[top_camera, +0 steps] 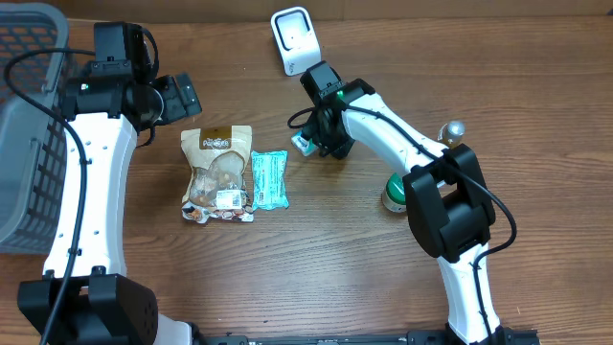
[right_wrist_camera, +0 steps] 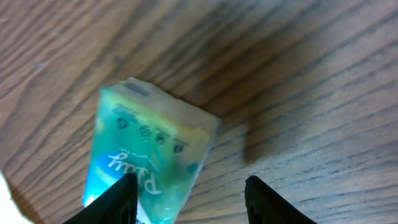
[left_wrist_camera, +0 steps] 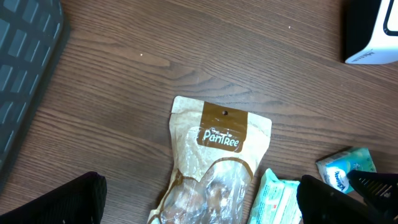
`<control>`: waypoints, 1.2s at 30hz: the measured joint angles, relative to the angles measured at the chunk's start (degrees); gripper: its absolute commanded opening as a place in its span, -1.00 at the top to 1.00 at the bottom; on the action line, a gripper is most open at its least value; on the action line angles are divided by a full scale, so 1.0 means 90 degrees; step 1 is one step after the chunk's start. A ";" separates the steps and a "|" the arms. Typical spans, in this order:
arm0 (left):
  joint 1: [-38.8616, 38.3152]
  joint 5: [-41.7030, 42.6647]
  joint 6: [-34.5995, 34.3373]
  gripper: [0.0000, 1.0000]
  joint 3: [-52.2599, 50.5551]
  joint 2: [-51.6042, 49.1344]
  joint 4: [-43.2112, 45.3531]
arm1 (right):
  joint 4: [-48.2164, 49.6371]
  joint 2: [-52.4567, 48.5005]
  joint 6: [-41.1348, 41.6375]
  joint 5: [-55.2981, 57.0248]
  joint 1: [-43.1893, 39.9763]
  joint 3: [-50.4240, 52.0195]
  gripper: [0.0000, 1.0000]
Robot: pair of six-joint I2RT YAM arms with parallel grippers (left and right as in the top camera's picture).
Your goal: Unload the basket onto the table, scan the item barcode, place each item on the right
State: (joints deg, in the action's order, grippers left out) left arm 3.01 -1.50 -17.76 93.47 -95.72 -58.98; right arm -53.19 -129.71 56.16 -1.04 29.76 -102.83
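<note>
the right claw hangs with jaws parted at the small teal tissue pack, one finger overlapping it and the other clear of it, nothing grasped. the left claw is spread wide and empty. the pack sits on the brown wood-grain table, near the white barcode scanner. a grey plastic basket stands at the left edge.

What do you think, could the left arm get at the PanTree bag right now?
Probably yes. The left gripper hangs open close by the PanTree bag, which lies flat on the table with nothing on top; the teal packet only lies alongside it.
</note>
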 measured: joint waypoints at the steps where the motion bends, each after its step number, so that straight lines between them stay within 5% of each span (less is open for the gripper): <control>1: 0.0000 0.0000 0.0000 -0.99 0.0000 0.0000 0.0002 | 0.0027 0.0000 0.0131 0.0002 0.0000 0.0036 0.03; 22: 0.0000 0.0000 0.0000 -0.99 0.0000 0.0000 0.0002 | 0.0282 0.0000 0.1071 0.0002 -0.0005 0.0041 0.24; 36: 0.0000 0.0000 0.0000 -0.99 0.0000 0.0000 0.0002 | 0.0289 0.0253 0.1095 -0.0032 -0.0005 0.0041 -0.11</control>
State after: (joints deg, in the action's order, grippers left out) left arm 3.01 -1.50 -17.76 93.47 -95.72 -58.96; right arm -50.59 -127.44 66.02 -1.32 29.71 -102.45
